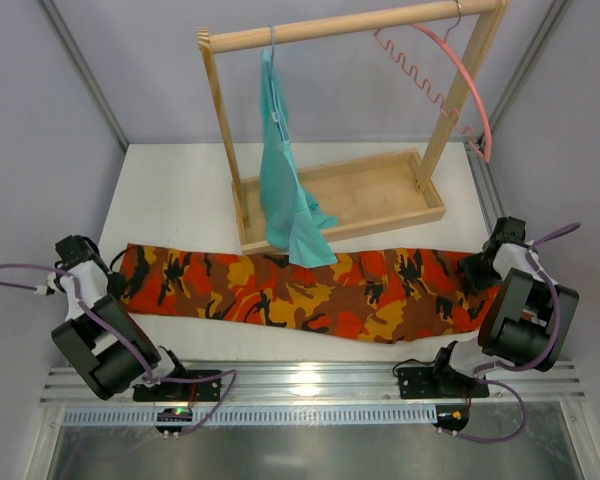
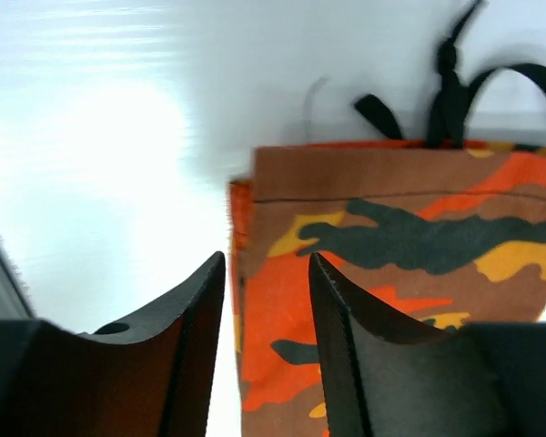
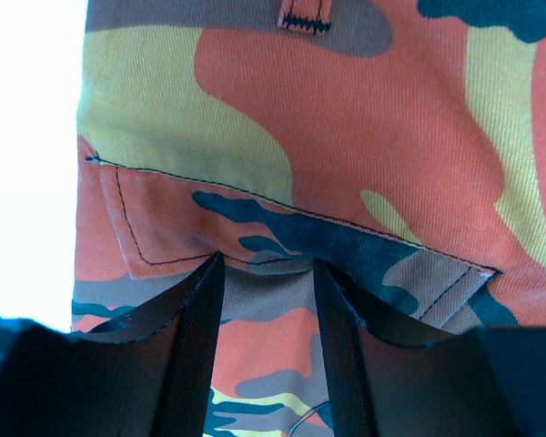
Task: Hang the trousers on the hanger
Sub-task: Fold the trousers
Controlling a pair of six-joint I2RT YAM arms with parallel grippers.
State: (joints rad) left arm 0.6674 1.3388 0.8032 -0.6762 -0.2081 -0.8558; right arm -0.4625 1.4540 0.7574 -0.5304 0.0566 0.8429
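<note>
The camouflage trousers (image 1: 310,290) lie flat and stretched out across the table in front of both arms. My left gripper (image 1: 120,283) is at their left end. In the left wrist view it (image 2: 267,264) is open, its fingers straddling the side edge of the trousers (image 2: 409,237) near a hem. My right gripper (image 1: 477,272) is at the right end. In its own view it (image 3: 267,262) is open, tips pressing the trousers (image 3: 373,118) just below a stitched pocket seam, with cloth between the fingers. The pink hanger (image 1: 470,80) hangs from the rail at the far right.
A wooden rack stands behind the trousers, with a top rail (image 1: 350,25) and a base tray (image 1: 370,195). A teal garment (image 1: 285,190) hangs from the rail, its bottom touching the trousers. A metal rail (image 1: 310,380) runs along the near edge. Black straps (image 2: 491,82) loop beyond the hem.
</note>
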